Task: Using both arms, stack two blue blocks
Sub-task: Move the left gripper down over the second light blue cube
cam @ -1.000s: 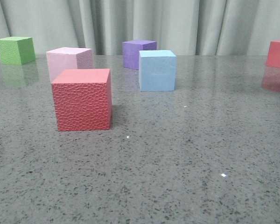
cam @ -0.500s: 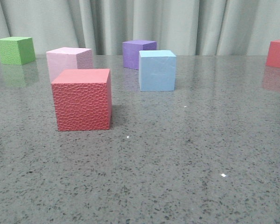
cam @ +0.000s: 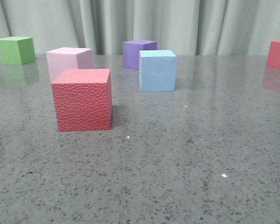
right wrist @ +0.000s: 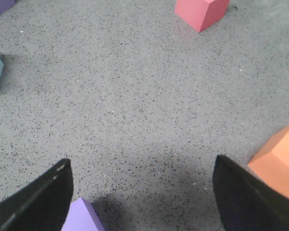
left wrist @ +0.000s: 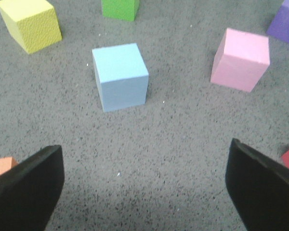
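Left claw [left wrist: 144,192] spread wide, empty, above counter [left wrist: 173,154], blue block [left wrist: 120,77] ahead (upright, untouched). Right claw [right wrist: 142,192] likewise apart, empty.

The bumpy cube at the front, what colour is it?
Red. The bumpy cube has a pebbly dimpled face, seen best in the front view.

Grey black-speckled table [cam: 186,154]. Far: light sky-blue block [cam: 157,70], purple cube [cam: 138,53], pale pink cube [cam: 68,60], green cube [cam: 16,50]. Near left: red cube [cam: 82,99], pebbled texture. My black fingers [left wrist: 26,190] frame the blue block.
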You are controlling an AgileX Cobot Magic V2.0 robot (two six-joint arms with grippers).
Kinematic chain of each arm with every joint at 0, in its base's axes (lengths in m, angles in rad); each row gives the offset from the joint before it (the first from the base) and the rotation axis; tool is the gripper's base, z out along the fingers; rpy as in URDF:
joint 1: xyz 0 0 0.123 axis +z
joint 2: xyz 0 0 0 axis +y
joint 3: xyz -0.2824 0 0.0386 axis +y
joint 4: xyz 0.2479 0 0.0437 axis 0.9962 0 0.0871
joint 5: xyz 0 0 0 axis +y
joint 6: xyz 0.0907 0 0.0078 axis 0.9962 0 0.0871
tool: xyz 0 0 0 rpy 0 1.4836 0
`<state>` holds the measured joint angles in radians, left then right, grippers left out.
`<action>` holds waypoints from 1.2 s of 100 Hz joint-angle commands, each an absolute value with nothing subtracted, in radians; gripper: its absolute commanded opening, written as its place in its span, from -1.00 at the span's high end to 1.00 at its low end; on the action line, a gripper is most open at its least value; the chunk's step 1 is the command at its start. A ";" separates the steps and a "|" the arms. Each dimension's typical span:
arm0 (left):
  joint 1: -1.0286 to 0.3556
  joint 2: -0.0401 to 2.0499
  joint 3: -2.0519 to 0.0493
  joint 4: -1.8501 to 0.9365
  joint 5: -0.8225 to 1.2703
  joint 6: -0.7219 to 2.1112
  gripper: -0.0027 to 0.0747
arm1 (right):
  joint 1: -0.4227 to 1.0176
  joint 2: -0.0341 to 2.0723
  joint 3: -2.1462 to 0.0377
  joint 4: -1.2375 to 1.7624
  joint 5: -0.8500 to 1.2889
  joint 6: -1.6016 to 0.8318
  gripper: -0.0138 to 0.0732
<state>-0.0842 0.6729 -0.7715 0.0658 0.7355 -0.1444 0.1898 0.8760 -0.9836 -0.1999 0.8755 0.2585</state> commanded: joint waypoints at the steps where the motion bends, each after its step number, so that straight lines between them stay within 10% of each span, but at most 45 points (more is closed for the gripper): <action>1: -0.083 0.704 -0.843 0.055 0.647 -0.153 -0.72 | 0.185 0.865 -1.008 -0.227 0.807 0.248 -0.68; 120: -0.083 1.488 -1.342 0.257 0.708 -0.371 -0.72 | 0.185 0.865 -1.008 -0.211 0.801 0.248 -0.68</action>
